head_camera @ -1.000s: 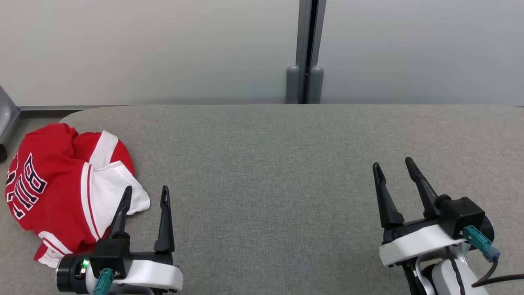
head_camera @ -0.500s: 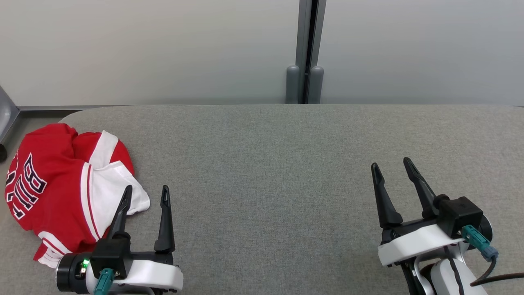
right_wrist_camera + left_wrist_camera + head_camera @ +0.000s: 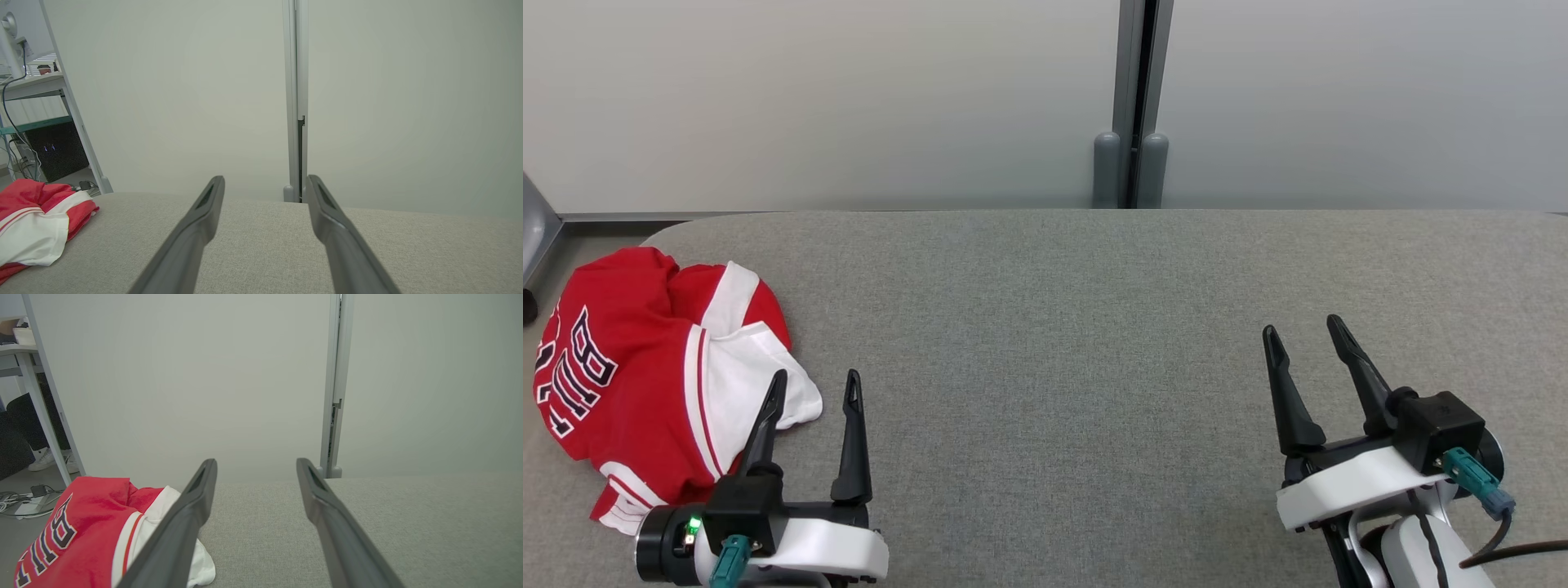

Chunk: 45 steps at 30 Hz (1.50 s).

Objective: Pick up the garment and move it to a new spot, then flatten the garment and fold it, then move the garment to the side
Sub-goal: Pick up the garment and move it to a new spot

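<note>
**Item: garment (image 3: 645, 384).** Red jersey T-shirt with white sleeves and black lettering outlined in white. It is crumpled in a heap, not spread out. It lies on the grey bench (image 3: 1045, 367) at the far left end, close to the rounded corner. The heap's longer run goes from the far edge toward the near edge. The lettering lies sideways on its outer flank. A white sleeve (image 3: 743, 384) spills out on the side facing the bench's middle.

**Item: left tool (image 3: 816, 377).** Fingers spread wide, nothing between them, pointing toward the far wall. The garment lies to its left and slightly ahead. Seen from above, the outer finger crosses the sleeve's edge, and the left wrist view shows the same overlap. Whether the finger touches the cloth cannot be told.

**Item: right tool (image 3: 1303, 327).** Fingers spread wide and empty. It is at the opposite end of the bench, well apart from the garment, with bare surface between.

**Assessment.** The pick-up is not yet begun. The left arm is by far the nearer. It likely needs a short swing to its left to set the sleeve or red body between its fingers. The bare middle of the bench offers a new spot.
</note>
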### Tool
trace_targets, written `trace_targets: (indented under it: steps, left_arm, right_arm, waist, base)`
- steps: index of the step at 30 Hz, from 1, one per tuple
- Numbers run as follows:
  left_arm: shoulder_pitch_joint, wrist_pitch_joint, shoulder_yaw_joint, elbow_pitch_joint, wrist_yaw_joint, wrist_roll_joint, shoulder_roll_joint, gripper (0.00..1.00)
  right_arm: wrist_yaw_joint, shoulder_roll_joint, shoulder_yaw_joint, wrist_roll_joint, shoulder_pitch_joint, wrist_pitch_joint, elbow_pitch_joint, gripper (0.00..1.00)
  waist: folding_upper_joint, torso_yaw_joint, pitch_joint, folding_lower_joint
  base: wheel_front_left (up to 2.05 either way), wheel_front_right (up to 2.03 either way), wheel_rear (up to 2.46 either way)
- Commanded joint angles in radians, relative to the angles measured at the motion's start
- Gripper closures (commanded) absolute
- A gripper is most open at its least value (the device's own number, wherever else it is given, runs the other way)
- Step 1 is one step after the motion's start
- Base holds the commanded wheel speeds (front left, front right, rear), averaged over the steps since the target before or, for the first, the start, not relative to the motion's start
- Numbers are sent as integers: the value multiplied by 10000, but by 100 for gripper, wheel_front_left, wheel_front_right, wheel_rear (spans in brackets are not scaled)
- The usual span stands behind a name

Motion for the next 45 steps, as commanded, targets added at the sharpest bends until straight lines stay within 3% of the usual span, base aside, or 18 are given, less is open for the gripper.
trace_targets:
  steps: [1, 17, 45]
  left_arm:
    - [-21, -5, 12, 4, -8, -41, 48, 0]
    - [-57, -7, 102, 303, -91, -515, 50, 0]
    - [541, -5, 935, 560, -218, -627, 45, 0]
  right_arm:
    - [22, -50, -10, 66, -65, -70, 42, 0]
    - [22, -58, 268, 406, 83, -63, 115, 0]
    - [20, -13, 1122, 1117, 460, -61, 597, 0]
  waist:
    - [0, 3, -1, 0]
    - [0, 503, -52, 0]
    - [0, 3982, -645, 0]
  base:
    - [0, 0, 0]
    - [0, 0, 0]
    - [0, 0, 0]
